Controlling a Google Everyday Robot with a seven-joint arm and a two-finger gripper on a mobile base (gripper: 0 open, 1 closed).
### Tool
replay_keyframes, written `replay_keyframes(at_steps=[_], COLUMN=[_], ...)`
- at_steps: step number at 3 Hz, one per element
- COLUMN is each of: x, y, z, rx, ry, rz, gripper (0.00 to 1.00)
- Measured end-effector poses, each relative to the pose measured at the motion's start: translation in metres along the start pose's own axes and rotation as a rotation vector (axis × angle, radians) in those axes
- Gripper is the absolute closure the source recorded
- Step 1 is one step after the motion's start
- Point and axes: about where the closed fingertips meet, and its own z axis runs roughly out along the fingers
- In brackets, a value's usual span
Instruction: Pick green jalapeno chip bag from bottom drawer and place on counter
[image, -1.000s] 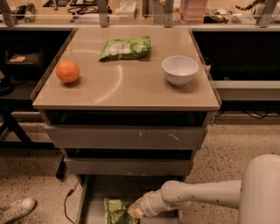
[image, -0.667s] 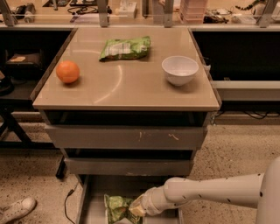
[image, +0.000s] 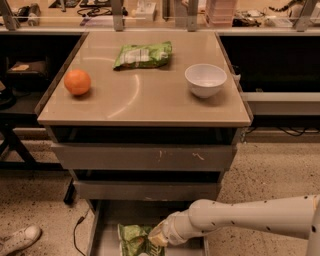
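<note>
The green jalapeno chip bag (image: 131, 238) lies in the open bottom drawer (image: 95, 231), at the lower edge of the camera view, partly cut off. My gripper (image: 158, 238) reaches in from the right on a white arm and sits at the bag's right edge, touching or just over it. The glossy beige counter (image: 145, 100) tops the grey cabinet above. The two upper drawers (image: 145, 157) are closed.
On the counter lie a paler green bag with a white patch (image: 143, 55), an orange (image: 77, 82) and a white bowl (image: 205, 80). A white shoe (image: 17, 240) and a black cable (image: 78, 227) are on the speckled floor at the left. Dark shelves flank the cabinet.
My arm has shifted slightly, with more of the forearm stretched across the lower right. The gripper stays at the bag's right edge. The bag has moved slightly with it.
</note>
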Motion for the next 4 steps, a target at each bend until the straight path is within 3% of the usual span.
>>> replay_keyframes(at_steps=[1,2,3,4], x=[-0.033,-0.076,-0.076,-0.102], y=[0.021,0.038,0.038,0.047], z=[-0.050,-0.103,-0.103,-0.128], rx=[0.027,0.081,0.081,0.096], ry=[-0.002,-0.003,-0.003,-0.017], rz=[-0.030,-0.106,-0.107,-0.147], gripper=[1.00,1.00,1.00,1.00])
